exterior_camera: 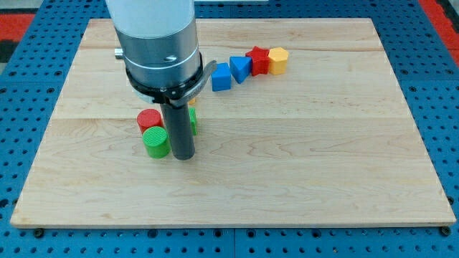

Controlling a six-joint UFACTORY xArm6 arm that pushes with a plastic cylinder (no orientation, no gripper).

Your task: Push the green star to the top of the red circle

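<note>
The wooden table [301, 143] lies on a blue pegboard surround [29, 72], and its right part and near strip are bare wood, leaving wide room for sliding there, while the blocks crowd the left centre and the far middle. The arm [154, 43] comes down over the far left part as a broad grey cylinder ending in a dark rod; it carries no claw, so nothing is clenched or grasped, and my tip [183, 157] rests on the wood just right of the green cylinder [155, 141]. That green cylinder touches the red circle [148, 120], which sits just beyond it on the far side. Behind the rod a bit of green shows at its right edge, apparently the green star [193, 120], mostly hidden, right of the red circle; a speck of yellow above it cannot be made out. Along the far middle runs a row of four touching blocks: a blue cube [221, 77], a blue triangle [240, 67], a red star [257, 59] and a yellow hexagon [278, 61]. Counted: two blue, two red, two green, one clear yellow.
</note>
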